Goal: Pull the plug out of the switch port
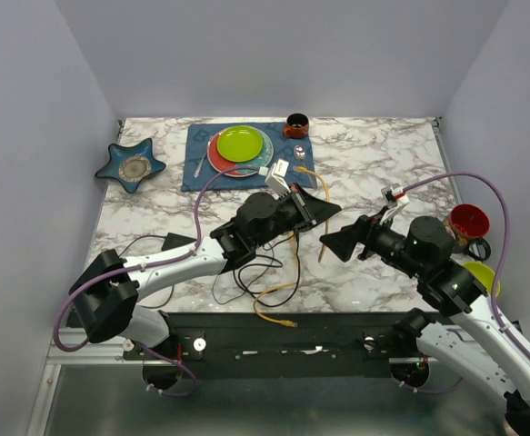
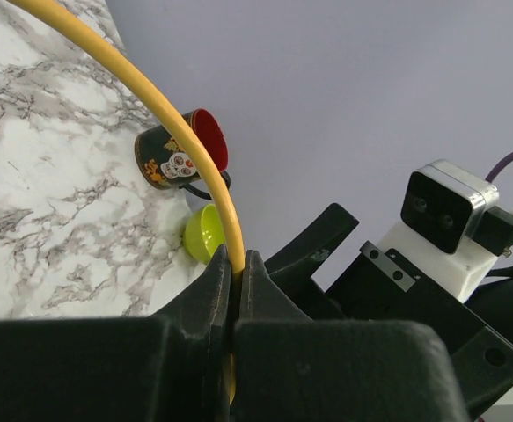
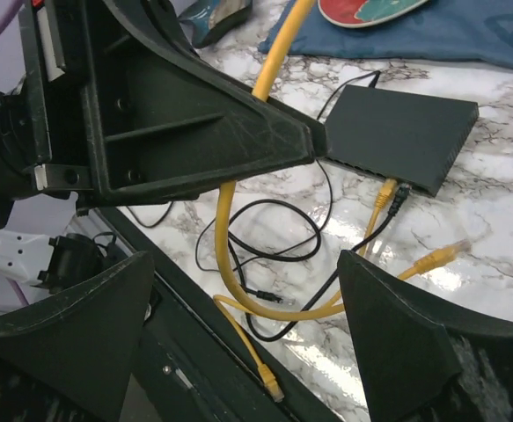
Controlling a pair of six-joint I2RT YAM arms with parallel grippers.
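The switch point(image 3: 406, 132) is a flat black box on the marble; in the top view the left arm covers it. A yellow plug point(image 3: 386, 189) sits in a port on its near edge, with a black plug point(image 3: 399, 195) beside it. Another yellow cable point(image 3: 230, 229) loops from a loose plug over the table and rises into my left gripper point(image 2: 237, 257), which is shut on it above the table point(image 1: 322, 209). My right gripper point(image 3: 247, 264) stands wide open just right of the left one point(image 1: 337, 243), with nothing between its fingers.
Loose yellow plugs lie on the marble point(image 3: 454, 251) and at the table's near edge point(image 3: 269, 382). Thin black cords point(image 3: 274, 233) coil in front of the switch. A blue mat with plates point(image 1: 242, 145), a star dish point(image 1: 133, 165), a skull mug point(image 2: 181, 154) and a green cup point(image 2: 205, 233) stand around.
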